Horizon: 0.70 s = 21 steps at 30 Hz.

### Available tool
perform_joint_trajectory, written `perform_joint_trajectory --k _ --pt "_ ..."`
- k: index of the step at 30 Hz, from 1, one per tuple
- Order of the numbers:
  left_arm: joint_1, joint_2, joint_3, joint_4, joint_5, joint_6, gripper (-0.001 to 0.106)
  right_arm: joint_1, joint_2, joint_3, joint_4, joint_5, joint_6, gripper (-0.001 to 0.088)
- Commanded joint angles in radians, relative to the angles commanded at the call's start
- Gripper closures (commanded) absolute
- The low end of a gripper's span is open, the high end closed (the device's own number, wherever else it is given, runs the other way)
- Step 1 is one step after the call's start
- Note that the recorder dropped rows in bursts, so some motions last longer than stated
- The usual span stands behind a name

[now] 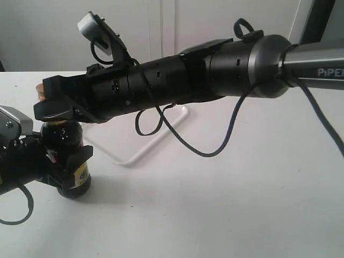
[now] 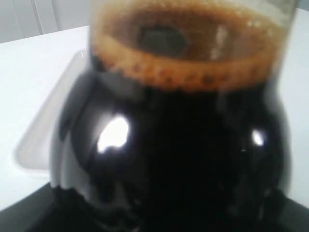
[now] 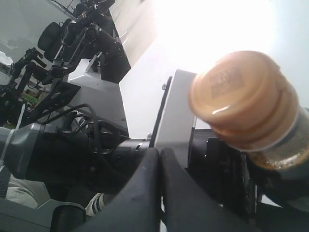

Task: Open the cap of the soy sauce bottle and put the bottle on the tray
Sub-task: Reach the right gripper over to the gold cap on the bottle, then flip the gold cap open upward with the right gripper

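The soy sauce bottle (image 1: 63,137) stands upright on the white table at the near left, with my left gripper (image 1: 72,161) shut around its body. In the left wrist view the bottle (image 2: 183,159) fills the frame, dark liquid with foam at the top. My right gripper (image 1: 47,103) reaches across from the right and sits at the bottle's top, beside the golden-tan cap (image 1: 39,90). In the right wrist view its fingers (image 3: 160,153) are pressed together with nothing between them, and the cap (image 3: 241,96) is still on the bottle next to them. The white tray (image 1: 142,155) lies behind the bottle, mostly hidden by the right arm.
The right arm (image 1: 215,70) stretches low over the tray and the middle of the table. A black cable (image 1: 207,153) hangs from it in a loop. The tray's rim (image 2: 43,130) shows close beside the bottle. The left arm's body (image 3: 72,159) is just behind the right fingers.
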Motion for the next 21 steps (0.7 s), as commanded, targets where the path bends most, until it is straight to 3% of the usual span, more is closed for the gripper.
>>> perform_joint_trajectory --k 21 --pt "0.000 0.000 0.000 0.002 0.000 0.000 0.105 0.004 0.027 -0.013 0.040 -0.121 0.000 0.0868"
